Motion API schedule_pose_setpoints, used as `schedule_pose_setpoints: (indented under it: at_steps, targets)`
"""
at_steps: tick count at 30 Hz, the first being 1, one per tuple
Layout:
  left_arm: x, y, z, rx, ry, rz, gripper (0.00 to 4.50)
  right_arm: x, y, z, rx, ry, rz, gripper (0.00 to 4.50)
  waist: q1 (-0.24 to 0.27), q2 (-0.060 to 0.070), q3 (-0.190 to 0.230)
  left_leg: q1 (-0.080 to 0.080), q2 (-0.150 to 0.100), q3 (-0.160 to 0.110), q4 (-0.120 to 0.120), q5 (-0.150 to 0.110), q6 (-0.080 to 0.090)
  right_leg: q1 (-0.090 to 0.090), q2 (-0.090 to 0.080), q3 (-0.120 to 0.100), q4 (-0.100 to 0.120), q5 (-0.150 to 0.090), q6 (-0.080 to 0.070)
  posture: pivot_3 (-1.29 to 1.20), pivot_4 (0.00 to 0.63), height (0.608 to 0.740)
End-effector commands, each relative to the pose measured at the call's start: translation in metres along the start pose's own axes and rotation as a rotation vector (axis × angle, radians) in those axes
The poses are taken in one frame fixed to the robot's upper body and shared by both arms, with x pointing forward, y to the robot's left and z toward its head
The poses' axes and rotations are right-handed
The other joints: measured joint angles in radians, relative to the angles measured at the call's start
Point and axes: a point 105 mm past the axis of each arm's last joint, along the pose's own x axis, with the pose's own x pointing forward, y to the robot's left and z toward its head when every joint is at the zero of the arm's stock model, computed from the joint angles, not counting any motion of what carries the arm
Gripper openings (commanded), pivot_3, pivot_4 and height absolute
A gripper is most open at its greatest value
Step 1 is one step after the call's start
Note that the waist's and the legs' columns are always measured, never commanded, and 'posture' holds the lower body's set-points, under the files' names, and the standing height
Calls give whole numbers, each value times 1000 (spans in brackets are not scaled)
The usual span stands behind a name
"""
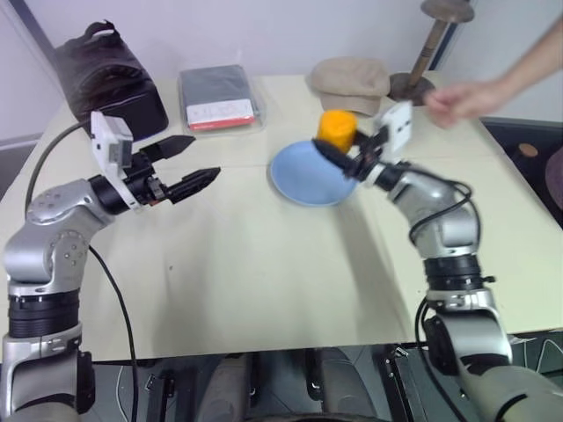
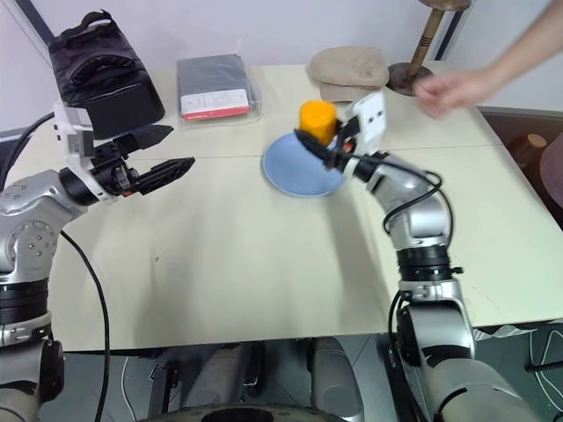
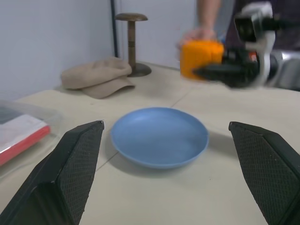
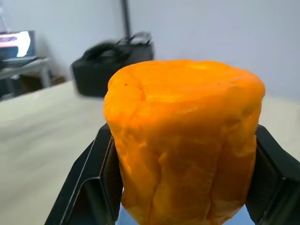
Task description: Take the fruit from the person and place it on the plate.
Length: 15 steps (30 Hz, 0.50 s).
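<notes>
Right gripper (image 1: 339,151) clamped on orange fruit (image 1: 337,127) above blue plate (image 1: 308,175), left gripper (image 1: 195,163) fingers spread, empty, person's hand (image 1: 462,101) apart.

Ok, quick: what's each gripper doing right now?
Left gripper: open, holding nothing.
Right gripper: shut on the fruit, above the plate.

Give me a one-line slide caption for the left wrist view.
Right gripper holds the orange fruit above the blue plate, beige cap behind.
</notes>
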Motion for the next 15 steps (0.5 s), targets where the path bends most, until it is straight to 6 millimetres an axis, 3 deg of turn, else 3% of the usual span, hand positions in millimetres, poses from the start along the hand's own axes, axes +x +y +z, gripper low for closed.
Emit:
schedule_pose_setpoints:
  at_steps: [1, 7, 14, 15]
  targets:
    - [0, -2, 6, 27, -21, -1, 4500, 10, -7, 8, -58, -63, -54, 2543, 2, 0, 0, 0, 0, 0, 0, 0, 0, 0, 0, 0, 0, 0, 0, 0, 150, 740]
    - [-1, -4, -3, 26, 22, 8, 4500, 33, -12, -16, -55, -32, -83, 2543, -1, 0, 0, 0, -1, 0, 0, 0, 0, 0, 0, 0, 0, 0, 0, 0, 150, 740]
    - [-2, -5, -4, 24, 23, 33, 4500, 38, -23, -35, -26, -6, -123, 2543, -2, 0, 0, 0, -1, 0, -2, 0, -1, -1, 0, 0, -1, 0, 0, 0, 150, 740]
    - [-3, -5, -4, 24, 23, 36, 4500, 38, -24, -36, -20, -6, -130, 3043, -2, 0, 0, 0, -1, 0, -2, 0, -1, -1, -1, 0, -1, 0, 0, 0, 150, 740]
